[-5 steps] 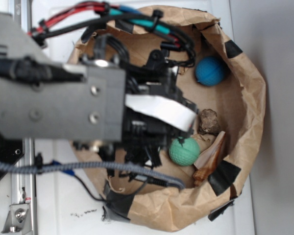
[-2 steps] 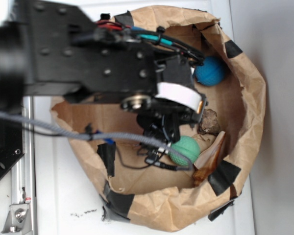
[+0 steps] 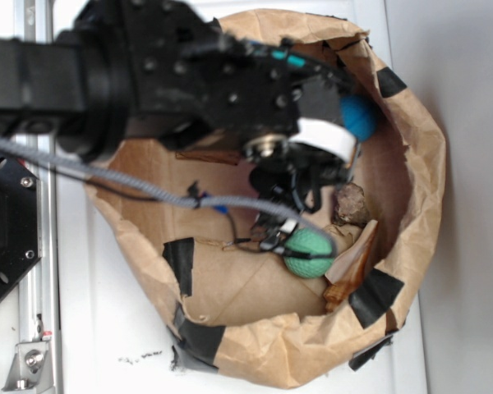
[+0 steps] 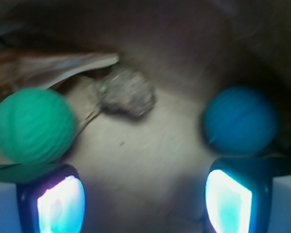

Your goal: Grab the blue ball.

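Pincer (image 4: 144, 201): hanging released and empty, its fingers spread wide so a ball can pass between them.
Blue ball (image 4: 240, 120): lying just beyond the right-hand finger, off-centre, by the paper bag's (image 3: 415, 156) wall.
Green ball (image 4: 33, 124): sitting opposite, beyond the other finger.
Grey lump (image 4: 127, 93): resting between both balls.

Green ball (image 3: 308, 252) in brown paper bag (image 3: 415, 176), near rough brownish lump (image 3: 351, 203); seashell (image 3: 351, 264) beside ball.
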`<action>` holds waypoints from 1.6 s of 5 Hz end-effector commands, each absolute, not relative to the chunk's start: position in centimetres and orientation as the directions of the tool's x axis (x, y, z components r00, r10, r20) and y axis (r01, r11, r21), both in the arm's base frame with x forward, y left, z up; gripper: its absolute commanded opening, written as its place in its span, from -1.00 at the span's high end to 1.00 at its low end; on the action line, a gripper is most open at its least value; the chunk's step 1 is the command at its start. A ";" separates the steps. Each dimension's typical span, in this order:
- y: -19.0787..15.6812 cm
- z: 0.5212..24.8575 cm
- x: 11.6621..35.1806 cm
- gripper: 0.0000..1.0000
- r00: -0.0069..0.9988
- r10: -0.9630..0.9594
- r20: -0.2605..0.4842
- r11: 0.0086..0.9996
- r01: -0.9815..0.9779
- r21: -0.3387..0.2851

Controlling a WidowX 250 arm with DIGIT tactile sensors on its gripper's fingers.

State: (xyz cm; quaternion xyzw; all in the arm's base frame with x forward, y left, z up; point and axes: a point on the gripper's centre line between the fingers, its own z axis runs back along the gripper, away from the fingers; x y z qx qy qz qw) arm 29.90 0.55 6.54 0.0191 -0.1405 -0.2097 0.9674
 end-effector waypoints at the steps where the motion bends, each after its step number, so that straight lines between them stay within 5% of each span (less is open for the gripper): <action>1: 1.7 8.4 32.2 -1.00 0.870 -0.375 0.321 0.927 0.355 0.121; 4: 4.0 9.5 32.1 -1.00 0.870 -0.359 0.339 0.929 0.300 0.217; 8: 4.5 8.6 34.1 -1.00 0.867 -0.344 0.360 0.934 0.275 0.229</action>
